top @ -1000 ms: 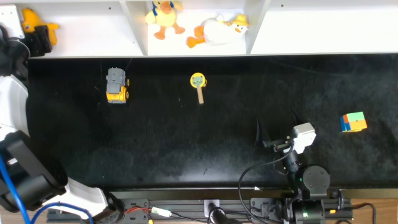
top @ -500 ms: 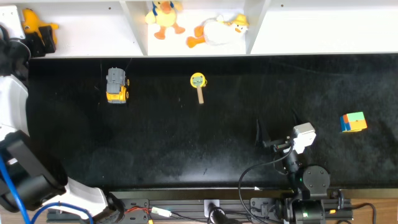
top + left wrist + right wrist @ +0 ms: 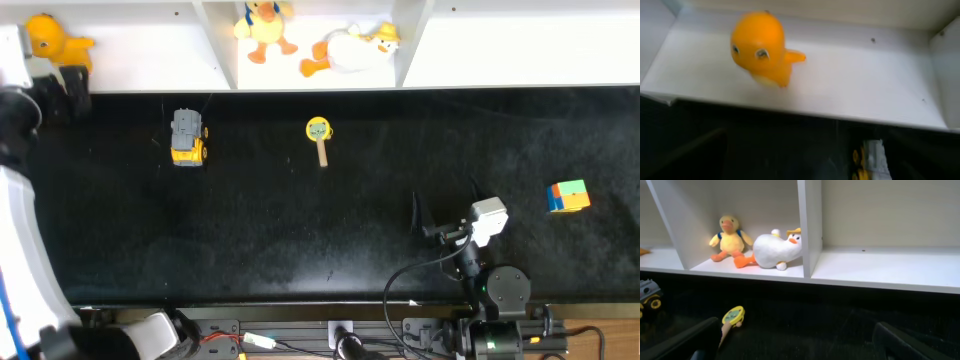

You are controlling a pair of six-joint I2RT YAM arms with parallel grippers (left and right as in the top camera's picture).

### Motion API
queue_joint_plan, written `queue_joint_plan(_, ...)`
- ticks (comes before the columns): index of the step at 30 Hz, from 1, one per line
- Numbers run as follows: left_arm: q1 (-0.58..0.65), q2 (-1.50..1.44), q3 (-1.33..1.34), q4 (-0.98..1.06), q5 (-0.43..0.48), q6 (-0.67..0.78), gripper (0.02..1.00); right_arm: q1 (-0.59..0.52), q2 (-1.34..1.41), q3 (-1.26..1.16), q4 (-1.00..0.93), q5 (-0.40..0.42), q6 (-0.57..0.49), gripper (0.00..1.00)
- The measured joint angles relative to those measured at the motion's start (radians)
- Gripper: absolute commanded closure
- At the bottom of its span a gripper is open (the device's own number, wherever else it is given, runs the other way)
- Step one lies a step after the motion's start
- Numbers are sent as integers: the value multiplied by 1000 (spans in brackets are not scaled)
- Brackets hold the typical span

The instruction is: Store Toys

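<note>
An orange dinosaur-like toy [image 3: 45, 34] [image 3: 762, 48] stands free on the left compartment of the white shelf [image 3: 140, 60]. My left gripper [image 3: 62, 88] is just in front of that compartment, open and apart from the toy. A yellow and grey truck [image 3: 187, 137] [image 3: 870, 159] sits on the black mat, with a yellow-green rattle [image 3: 318, 136] [image 3: 732, 316] to its right. A multicoloured cube [image 3: 568, 196] lies at the far right. My right gripper [image 3: 443, 207] hovers near the front, open and holding nothing.
A yellow plush duck [image 3: 265, 24] [image 3: 729, 237] and a white plush goose [image 3: 350, 48] [image 3: 774, 251] occupy the middle compartment. The right compartment [image 3: 880, 265] holds nothing. The black mat [image 3: 300, 230] has free room in its centre.
My left gripper has let go of the orange dinosaur-like toy and drawn back from the shelf. The toy now stands alone there. The right arm has not moved.
</note>
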Motion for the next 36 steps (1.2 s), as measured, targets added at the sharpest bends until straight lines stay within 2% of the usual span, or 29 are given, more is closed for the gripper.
queue_joint_plan(4,-37,-66,0,-145,-4,-33,18,0,0,0,0,0,0,5)
queue_joint_plan(8,-126,-104,-1,-251,-42,-66,18,0,0,0,1,0,0,5)
queue_joint_plan(17,-380,-116,-127,-293,-165,-186,20,0,0,0,1,0,0,5)
queue_joint_plan(24,-504,-116,-327,-113,-293,-288,20,0,0,0,0,0,0,7)
queue_joint_plan(31,-509,-115,-517,143,-349,-332,20,0,0,0,1,0,1,5)
queue_joint_plan(36,-509,-84,-570,232,-369,-336,20,0,0,0,0,0,1,5)
